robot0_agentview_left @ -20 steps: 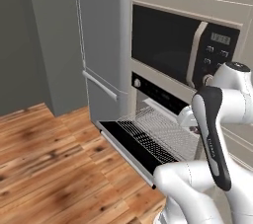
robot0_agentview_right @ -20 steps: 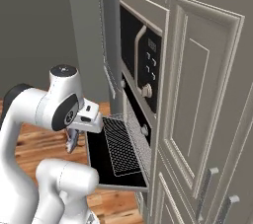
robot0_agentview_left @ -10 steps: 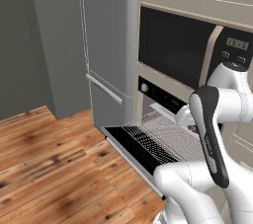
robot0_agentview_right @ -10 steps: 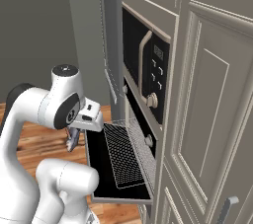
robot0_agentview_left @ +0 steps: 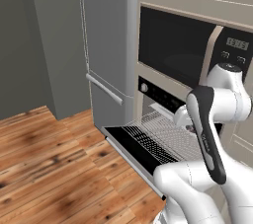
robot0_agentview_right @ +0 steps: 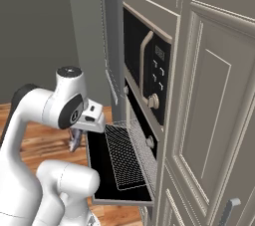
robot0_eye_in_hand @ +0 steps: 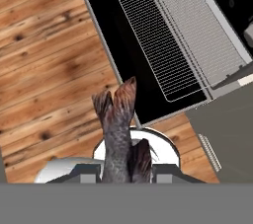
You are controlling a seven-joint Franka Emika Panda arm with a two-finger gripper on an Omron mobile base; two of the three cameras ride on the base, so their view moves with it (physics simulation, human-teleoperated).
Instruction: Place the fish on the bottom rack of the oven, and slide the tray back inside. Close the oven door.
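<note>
My gripper (robot0_eye_in_hand: 126,169) is shut on the fish (robot0_eye_in_hand: 118,129), a dark grey-brown body whose forked tail points away from the hand. The oven door (robot0_eye_in_hand: 118,55) lies folded down flat, a black panel over the wood floor. On it rests the bottom rack (robot0_eye_in_hand: 170,35), a silvery wire grid pulled partly out of the oven (robot0_agentview_left: 163,100). In the right base view the gripper (robot0_agentview_right: 75,139) hangs to the left of the oven door (robot0_agentview_right: 102,170), apart from the rack (robot0_agentview_right: 124,156). The fish is off to the side of the door, above the floor.
A dark-glass microwave (robot0_agentview_left: 180,50) with a keypad sits above the oven. A tall grey fridge (robot0_agentview_left: 106,45) stands to the left, its handle (robot0_agentview_left: 105,89) close to the oven's corner. Beige cabinet doors (robot0_agentview_right: 204,120) run along the right. Wood floor (robot0_agentview_left: 54,168) stretches in front.
Both base views have shifted slightly, so the camera moved a little relative to the oven. The gripper keeps hold of the fish beside the open door.
</note>
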